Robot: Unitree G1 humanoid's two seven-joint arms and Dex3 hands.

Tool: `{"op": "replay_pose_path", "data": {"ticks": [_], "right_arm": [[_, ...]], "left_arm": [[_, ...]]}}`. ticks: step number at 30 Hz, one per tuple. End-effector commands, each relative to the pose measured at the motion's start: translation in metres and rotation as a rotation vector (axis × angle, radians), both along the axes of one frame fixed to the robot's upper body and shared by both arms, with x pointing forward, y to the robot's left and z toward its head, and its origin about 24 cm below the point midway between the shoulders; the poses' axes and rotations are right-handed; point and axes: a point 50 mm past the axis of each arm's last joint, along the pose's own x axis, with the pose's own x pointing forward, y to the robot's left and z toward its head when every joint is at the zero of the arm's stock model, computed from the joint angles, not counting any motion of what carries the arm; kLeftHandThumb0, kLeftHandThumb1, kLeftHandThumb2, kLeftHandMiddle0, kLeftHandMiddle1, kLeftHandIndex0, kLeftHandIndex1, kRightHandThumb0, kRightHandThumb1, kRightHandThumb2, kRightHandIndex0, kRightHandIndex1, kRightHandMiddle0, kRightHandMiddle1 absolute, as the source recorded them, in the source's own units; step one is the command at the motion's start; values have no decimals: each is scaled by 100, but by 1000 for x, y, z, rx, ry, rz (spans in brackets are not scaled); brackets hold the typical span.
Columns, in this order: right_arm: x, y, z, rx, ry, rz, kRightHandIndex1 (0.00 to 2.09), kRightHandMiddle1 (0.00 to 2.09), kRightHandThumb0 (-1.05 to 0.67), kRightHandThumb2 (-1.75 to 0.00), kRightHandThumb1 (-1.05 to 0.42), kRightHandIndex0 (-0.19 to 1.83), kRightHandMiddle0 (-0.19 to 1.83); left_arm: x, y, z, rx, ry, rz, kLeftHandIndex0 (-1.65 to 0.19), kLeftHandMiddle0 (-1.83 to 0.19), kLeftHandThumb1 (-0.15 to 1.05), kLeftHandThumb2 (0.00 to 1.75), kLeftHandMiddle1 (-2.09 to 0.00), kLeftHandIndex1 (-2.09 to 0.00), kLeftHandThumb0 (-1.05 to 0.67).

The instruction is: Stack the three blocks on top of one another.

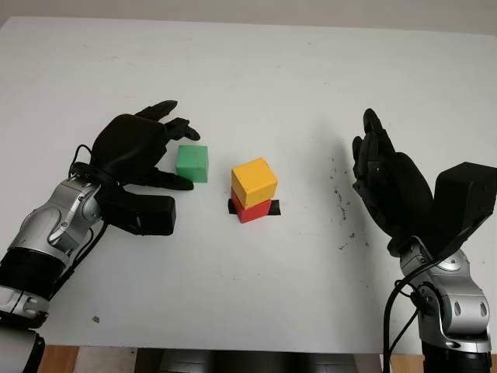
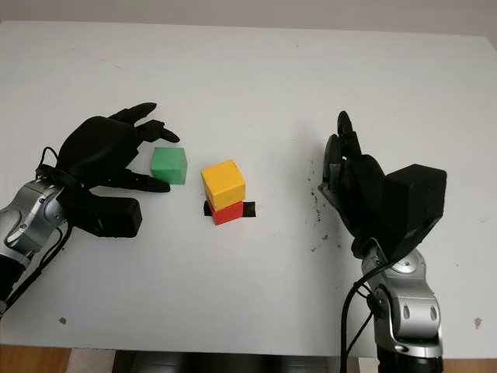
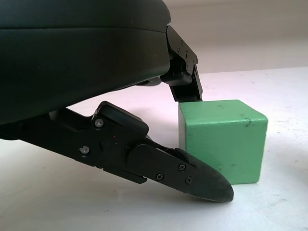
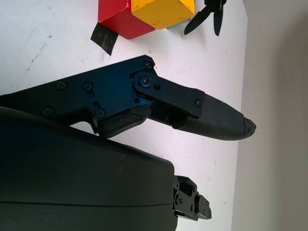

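Stack base: the red block (image 1: 250,210) sits on the white counter (image 1: 256,70) over a black tape mark (image 1: 273,207), which appears to fix the stacking spot.
Second tier: the yellow block (image 1: 254,181) rests on the red block, turned slightly against it; two of three tiers are judged complete.
Remaining item: the green block (image 1: 192,163) stands on the counter just beside the stack, on its left, apart from it.
Left hand (image 1: 133,151): positioned around the green block from the left; fingers released, grasping nothing.
Finger relation: in the left wrist view one finger (image 3: 192,175) lies low along the block's near face, another (image 3: 185,82) comes down at its far top edge; whether either touches the block cannot be told.
Purpose (judged): the fingers bracket the block ready for a pinch.
Right hand (image 1: 392,186): raised at the right, well apart from the blocks, released and idle, leaving the stack unobstructed.
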Motion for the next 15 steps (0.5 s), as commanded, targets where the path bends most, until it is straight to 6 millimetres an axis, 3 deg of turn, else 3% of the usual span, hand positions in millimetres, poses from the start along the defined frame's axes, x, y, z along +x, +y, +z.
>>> {"op": "replay_pose_path", "data": {"ticks": [1, 7, 15], "right_arm": [[-3, -3, 4, -20, -15, -5, 0, 0, -75, -80, -105, -19, -19], [-4, -3, 4, -24, -22, -9, 0, 0, -74, -80, -105, -19, -19], [-3, -3, 3, -24, -13, -14, 0, 0, -73, -79, -105, -19, -19]], "left_arm": [[0, -2, 2, -24, -14, -18, -29, -30, 100, 6, -10, -103, -79], [-1, -1, 1, -135, 22, -59, -34, -34, 104, 7, -11, -109, -64], [-3, 1, 2, -215, 21, -94, -23, -38, 105, 15, -16, -139, -44]]}}
